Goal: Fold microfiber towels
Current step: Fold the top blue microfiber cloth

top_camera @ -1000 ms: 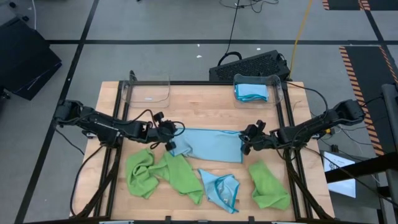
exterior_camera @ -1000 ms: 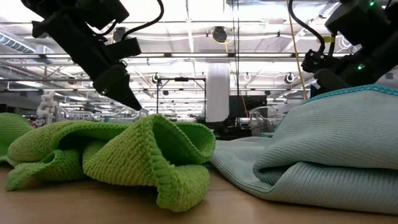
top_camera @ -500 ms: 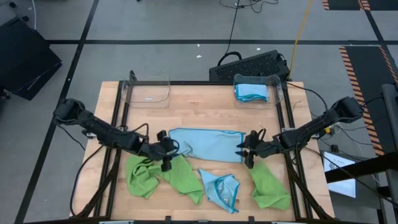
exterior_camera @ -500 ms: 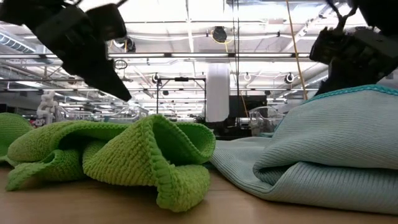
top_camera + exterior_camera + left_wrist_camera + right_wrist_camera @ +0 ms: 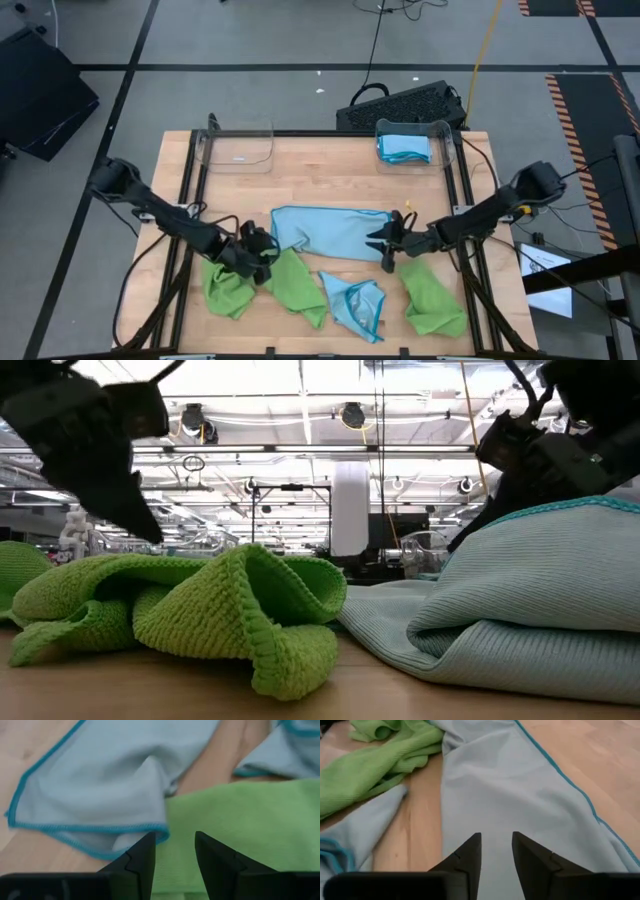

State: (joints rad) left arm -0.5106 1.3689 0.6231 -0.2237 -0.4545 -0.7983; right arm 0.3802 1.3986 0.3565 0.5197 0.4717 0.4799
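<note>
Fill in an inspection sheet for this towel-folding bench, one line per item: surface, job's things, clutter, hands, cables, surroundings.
Surface: wooden table, bare along the far half.
Job's things: blue towel spread flat mid-table; crumpled blue towel nearer the front; green towels bunched front left; another green towel front right; folded blue towel in the far right bin.
Clutter: empty clear bin far left.
Hands: left hand open, empty, at the flat towel's corner over green cloth; right hand open, empty, over the flat towel's right end.
Cables: black cable and yellow cable on the floor behind.
Surroundings: black box behind the table.
</note>
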